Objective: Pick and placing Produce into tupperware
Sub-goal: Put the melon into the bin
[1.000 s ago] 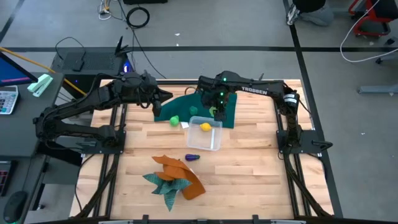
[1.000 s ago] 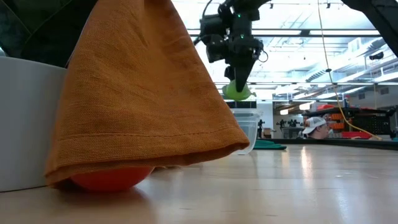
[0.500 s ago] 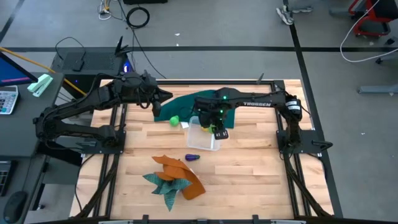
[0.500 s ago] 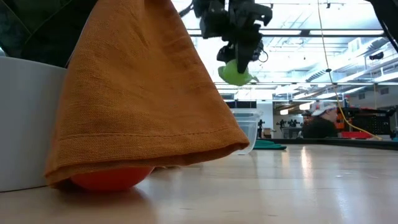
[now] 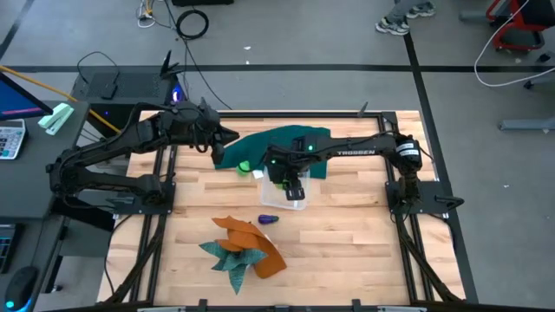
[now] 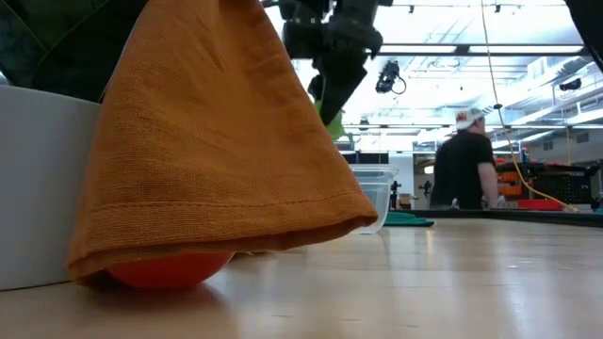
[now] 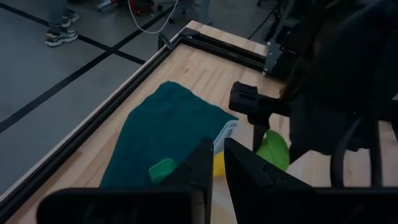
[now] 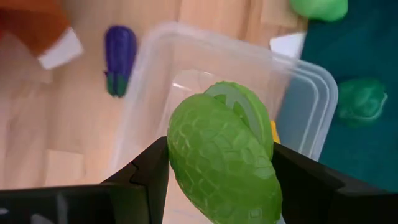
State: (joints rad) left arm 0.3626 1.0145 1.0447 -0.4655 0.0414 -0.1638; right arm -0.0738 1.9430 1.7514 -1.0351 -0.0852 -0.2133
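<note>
- Gripping a light green toy (image 8: 224, 158), the right gripper (image 5: 293, 179) hangs above the tupperware (image 8: 311, 99)
- left gripper (image 5: 227, 134) fingers pressed together, empty, over the dark green cloth (image 5: 269, 143)

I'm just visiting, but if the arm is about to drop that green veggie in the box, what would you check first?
1. Right gripper grips the light green vegetable: ok.
2. Vegetable is over the tupperware, judging by the right wrist view: ok.
3. Room in the tub; only a yellow piece shows inside: ok.
4. Purple toy lies outside the tub, clear of the drop: ok.
5. Left gripper waits shut over the table's far left, away from the tub: ok.
6. Height above the tub floor: still high.
</note>
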